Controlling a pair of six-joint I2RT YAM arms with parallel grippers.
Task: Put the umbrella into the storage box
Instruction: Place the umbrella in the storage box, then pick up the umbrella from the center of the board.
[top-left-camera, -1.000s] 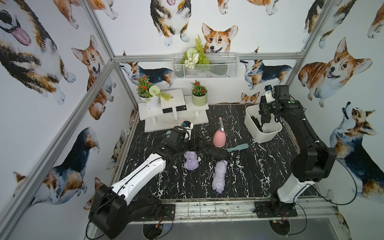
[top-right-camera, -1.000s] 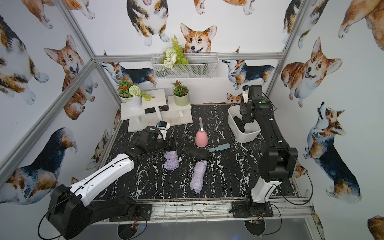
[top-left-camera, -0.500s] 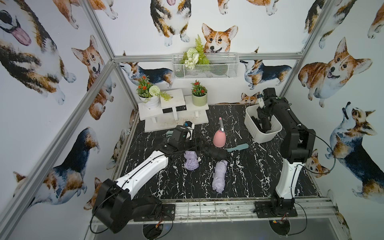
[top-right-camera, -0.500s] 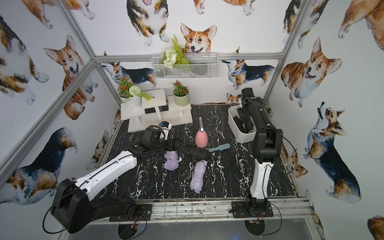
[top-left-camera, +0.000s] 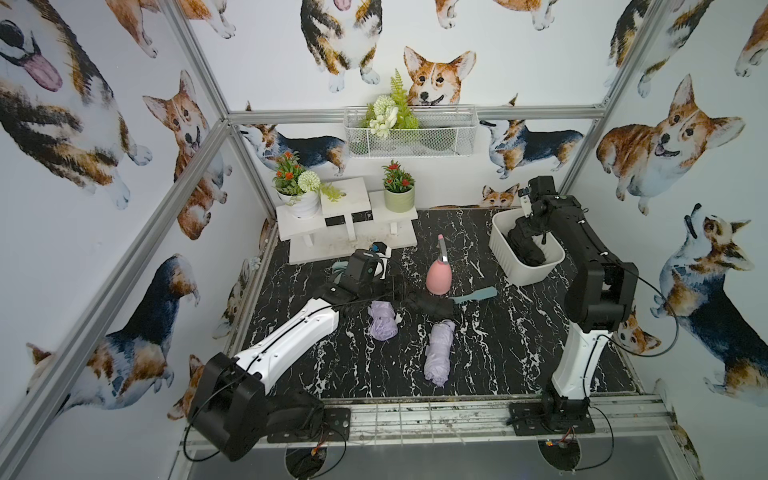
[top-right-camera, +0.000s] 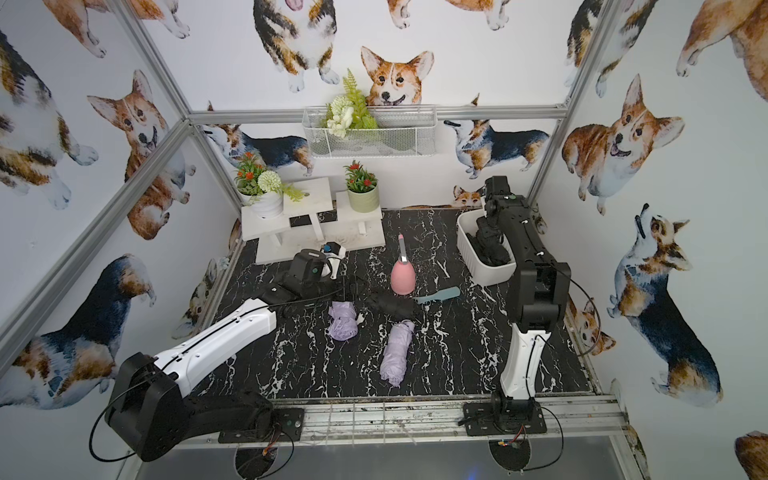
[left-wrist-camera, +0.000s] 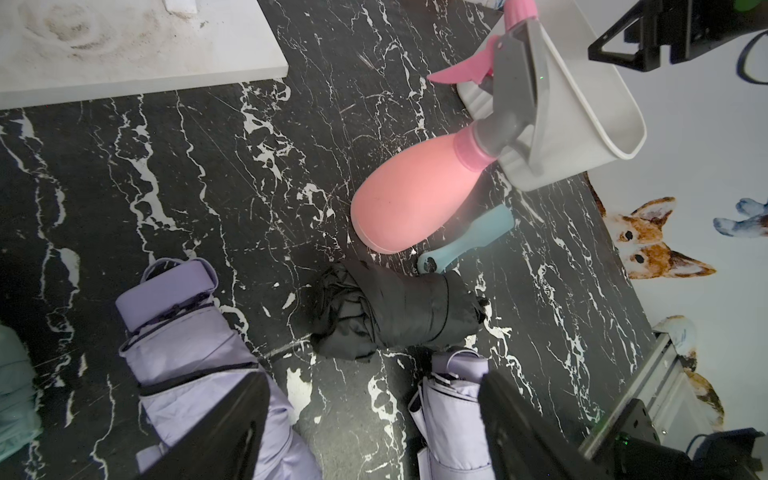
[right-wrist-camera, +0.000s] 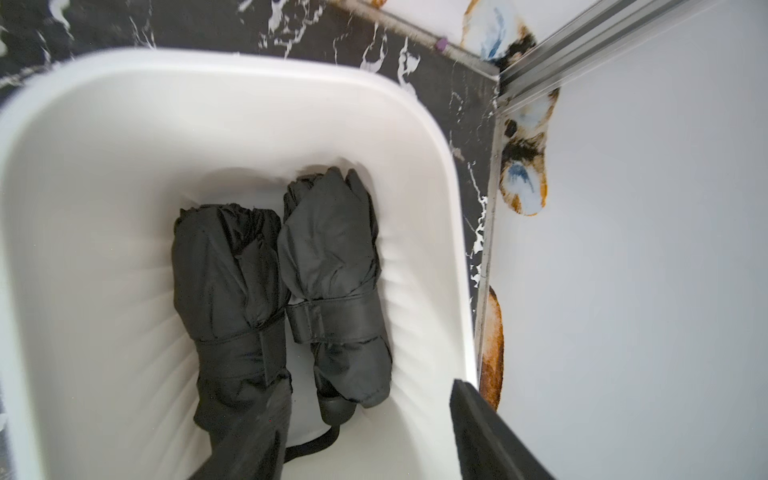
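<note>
Over the storage box (top-left-camera: 505, 257), the right pincer (right-wrist-camera: 365, 399) has sunk lower than a second ago and loosened its grip: the jaws now stand apart, clamping nothing. Between them lies a folded black umbrella (right-wrist-camera: 332, 257), strapped shut, handle end toward the pincer, resting on the box floor and touching a second black umbrella (right-wrist-camera: 228, 282) alongside it in the box. Well apart from the box, on the tabletop (top-left-camera: 519, 332), a third black umbrella (top-left-camera: 430, 305) and two lilac umbrellas (top-left-camera: 382, 320) lie near the left pincer (left-wrist-camera: 370, 380), its jaws wide open and empty.
</note>
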